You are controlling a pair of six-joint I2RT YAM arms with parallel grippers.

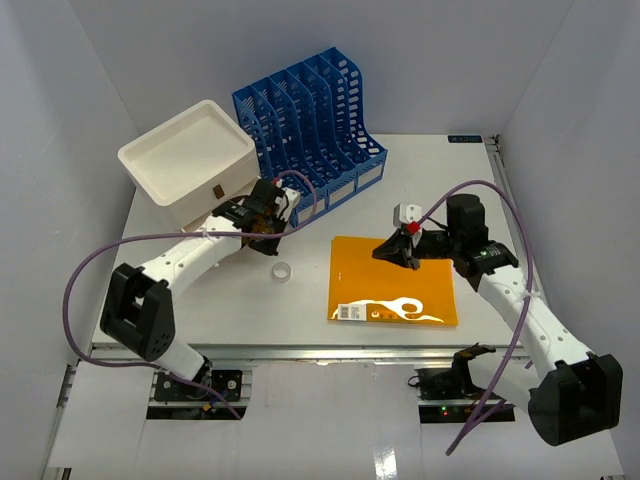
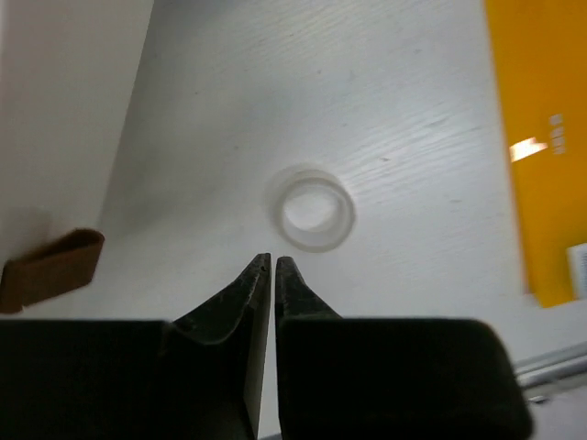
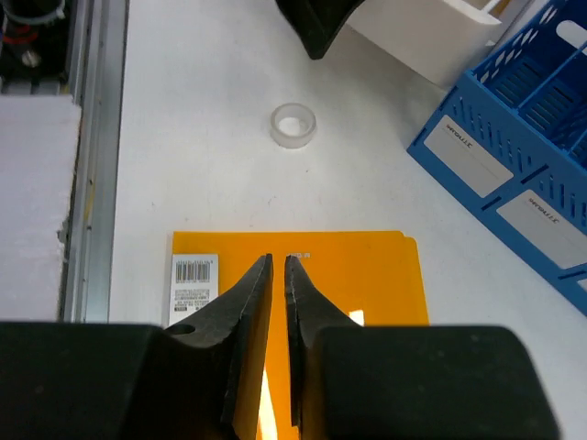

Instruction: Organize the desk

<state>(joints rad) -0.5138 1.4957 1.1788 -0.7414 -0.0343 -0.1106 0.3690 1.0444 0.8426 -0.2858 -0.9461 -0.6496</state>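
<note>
The desk (image 1: pixel 420 185) is a white-grey tabletop with metal rail edges. An orange folder (image 1: pixel 392 280) lies flat on it right of centre, also seen in the right wrist view (image 3: pixel 348 275). A clear tape roll (image 1: pixel 282 271) lies left of the folder and shows in the left wrist view (image 2: pixel 310 210) and the right wrist view (image 3: pixel 293 125). My left gripper (image 1: pixel 268 240) is shut and empty, hovering just behind the roll (image 2: pixel 272 259). My right gripper (image 1: pixel 398 256) is shut and empty, above the folder (image 3: pixel 278 262).
A blue slotted file rack (image 1: pixel 310 115) stands at the back centre. A white drawer box (image 1: pixel 190 160) with a brown pull tab (image 2: pixel 50 270) sits at the back left. A small black label (image 1: pixel 466 139) marks the far right corner. Metal rails (image 3: pixel 92 156) run along the near edge.
</note>
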